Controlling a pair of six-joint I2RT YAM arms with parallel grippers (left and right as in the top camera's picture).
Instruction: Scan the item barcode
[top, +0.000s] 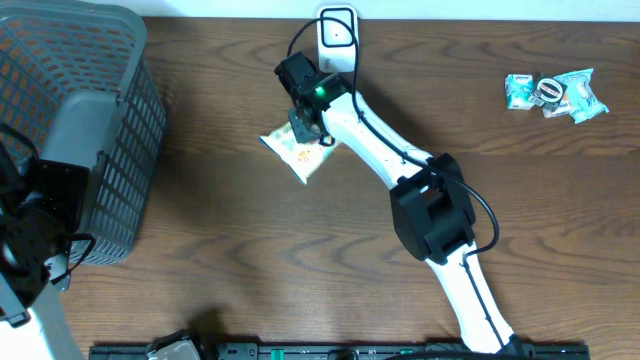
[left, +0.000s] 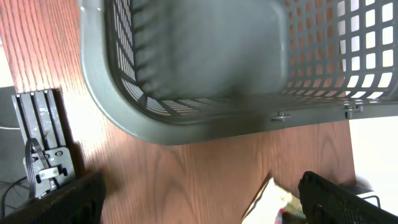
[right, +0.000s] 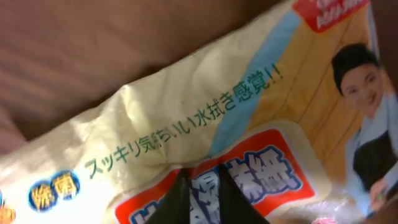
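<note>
The item is a cream wipes packet (top: 290, 152) with red, blue and green print, lying on the wooden table below a white barcode scanner (top: 337, 38) at the far edge. My right gripper (top: 303, 125) is down on the packet's right part. The right wrist view is filled by the packet (right: 186, 118), and my right gripper (right: 202, 180) is shut on a pinch of its film. My left gripper (left: 202, 208) hangs open and holds nothing at the table's left, by the basket. A corner of the packet (left: 270, 204) shows by its right finger (left: 348, 199).
A grey mesh basket (top: 100, 100) fills the far left; its rim (left: 186, 127) is close before the left wrist. Several small teal packets (top: 555, 92) lie at the far right. A black rail (top: 330, 351) runs along the front edge.
</note>
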